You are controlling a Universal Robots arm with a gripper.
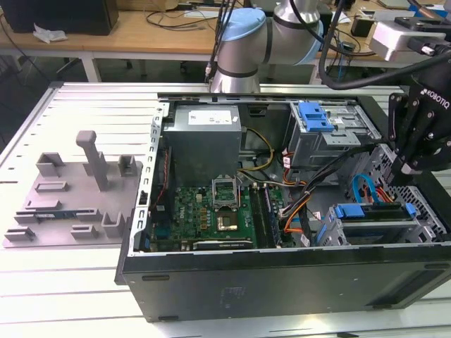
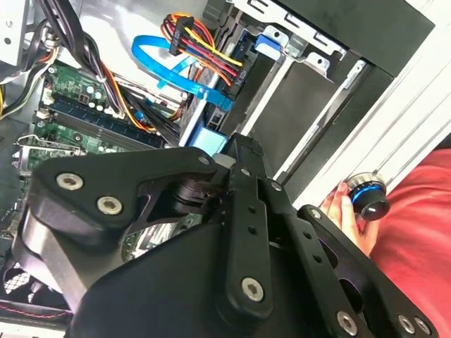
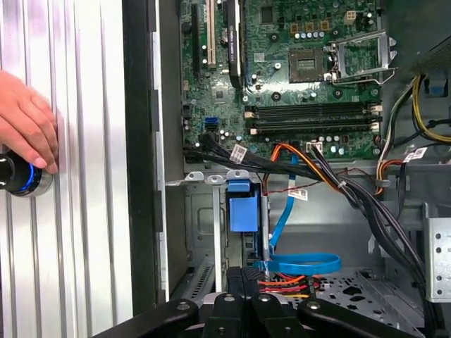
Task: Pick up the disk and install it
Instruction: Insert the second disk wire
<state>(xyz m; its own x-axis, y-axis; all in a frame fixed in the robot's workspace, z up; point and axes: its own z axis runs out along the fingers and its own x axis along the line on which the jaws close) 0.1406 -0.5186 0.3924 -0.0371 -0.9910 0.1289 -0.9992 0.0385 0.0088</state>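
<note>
In the exterior view the disk (image 1: 373,213), a flat drive framed by blue rails, lies in the drive cage (image 1: 423,225) at the near right corner of the open computer case (image 1: 282,274). My black gripper (image 1: 414,163) hangs just above and to the right of it, not touching. In the first wrist view the gripper (image 3: 244,273) has its fingers (image 3: 234,282) pressed together with nothing between them, over the cage beside a blue latch tab (image 3: 243,208). The second wrist view shows the gripper (image 2: 242,151) above the same bay.
Blue ribbon cable (image 3: 299,264) and bundled power wires (image 3: 331,176) cross near the cage. A second blue carrier (image 1: 315,116) sits in the far bay. A grey fixture plate (image 1: 77,197) lies left of the case. A person's hand (image 3: 25,134) rests on a knob (image 3: 14,176).
</note>
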